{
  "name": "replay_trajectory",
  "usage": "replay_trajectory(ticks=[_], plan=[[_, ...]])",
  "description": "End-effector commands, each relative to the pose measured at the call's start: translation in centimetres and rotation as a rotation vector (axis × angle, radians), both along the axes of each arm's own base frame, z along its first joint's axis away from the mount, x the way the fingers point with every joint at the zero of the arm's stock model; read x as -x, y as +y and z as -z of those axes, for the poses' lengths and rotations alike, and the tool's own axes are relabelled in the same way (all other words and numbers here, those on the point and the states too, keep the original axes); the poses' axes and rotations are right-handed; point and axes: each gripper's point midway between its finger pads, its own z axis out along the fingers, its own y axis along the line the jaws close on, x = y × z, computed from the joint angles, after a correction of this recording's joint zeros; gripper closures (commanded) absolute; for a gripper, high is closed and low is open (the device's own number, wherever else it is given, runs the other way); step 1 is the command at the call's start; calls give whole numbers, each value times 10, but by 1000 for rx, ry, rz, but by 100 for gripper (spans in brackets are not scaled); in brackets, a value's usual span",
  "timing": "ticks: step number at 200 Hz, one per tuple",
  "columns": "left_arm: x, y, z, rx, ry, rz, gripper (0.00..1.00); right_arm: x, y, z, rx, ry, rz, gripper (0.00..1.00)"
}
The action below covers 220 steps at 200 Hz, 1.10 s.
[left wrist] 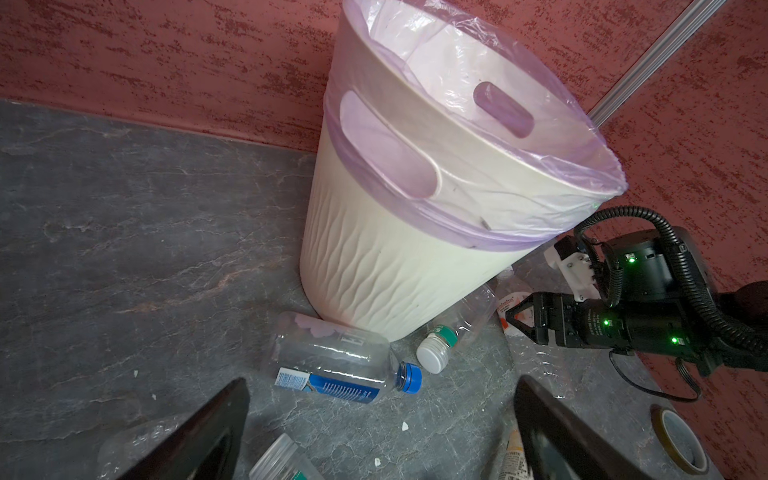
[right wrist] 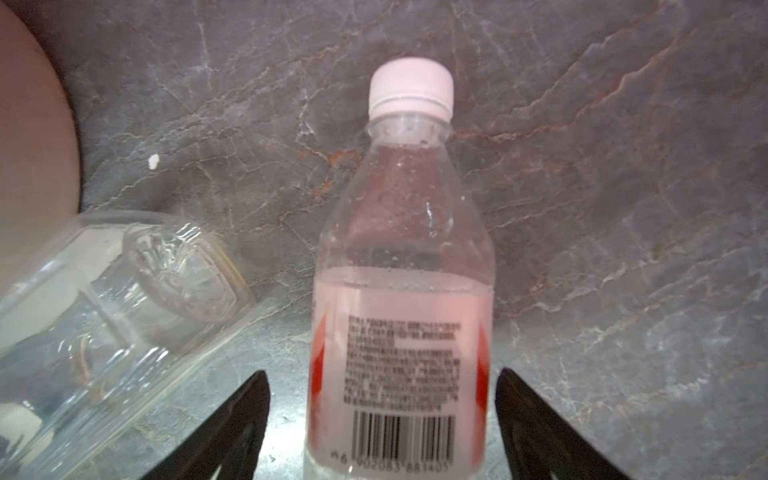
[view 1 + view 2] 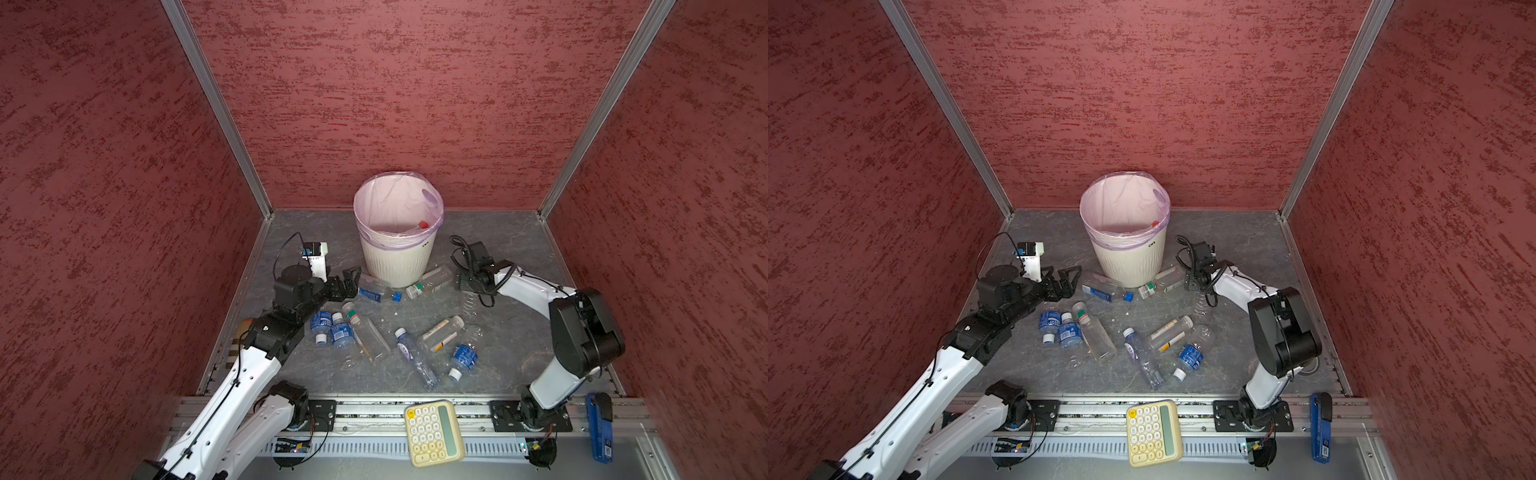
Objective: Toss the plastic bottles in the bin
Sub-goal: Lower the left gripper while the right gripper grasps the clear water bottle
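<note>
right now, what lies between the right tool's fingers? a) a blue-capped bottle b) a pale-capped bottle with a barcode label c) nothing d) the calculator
b: the right wrist view shows the pale-capped bottle with its barcode label lying between the fingers of the right tool, a gap on each side.

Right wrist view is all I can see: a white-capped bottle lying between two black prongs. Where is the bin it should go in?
Observer: The bin stands just beside the right hand, near the back wall.
Operator: Is anything in it?
Observer: Yes, a red-capped bottle shows inside it in both top views.
Operator: And the other arm?
Observer: The left hand is open, facing a blue-capped bottle that lies at the bin's foot.
</note>
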Motion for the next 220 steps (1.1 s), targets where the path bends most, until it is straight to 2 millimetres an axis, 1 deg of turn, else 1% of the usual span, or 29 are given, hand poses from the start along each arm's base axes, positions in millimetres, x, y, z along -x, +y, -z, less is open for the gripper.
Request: replay_trajectory(ticks=[1, 62, 77, 101, 115, 130, 140, 164, 195, 207, 220], plan=[[1, 2, 8, 21, 30, -18, 0, -4, -8, -1, 29, 6, 19, 17], [3, -1, 41, 26, 129, -10, 0, -1, -8, 10, 27, 35, 13, 23], [3, -2, 47, 27, 149, -9, 0, -1, -9, 12, 24, 38, 15, 27], [2, -4, 51, 33, 154, -3, 1, 0, -9, 12, 20, 37, 16, 35], [1, -5, 52, 33, 157, -2, 0, 0, -11, 11, 19, 32, 19, 42], [1, -5, 52, 31, 161, 0, 0, 0, -11, 8, 11, 23, 21, 44], [0, -5, 54, 27, 166, -1, 1, 0, -11, 6, 8, 16, 21, 47], [1, -5, 53, 27, 168, -1, 0, -2, -13, -1, 9, -5, 22, 49], [2, -4, 53, 26, 168, -4, 0, -4, -13, -16, 7, -48, 16, 51], [2, -4, 53, 26, 169, -5, 1, -5, -15, -25, 10, -69, 18, 53], [2, -4, 53, 22, 173, -5, 0, -5, -16, -33, 9, -94, 15, 53]])
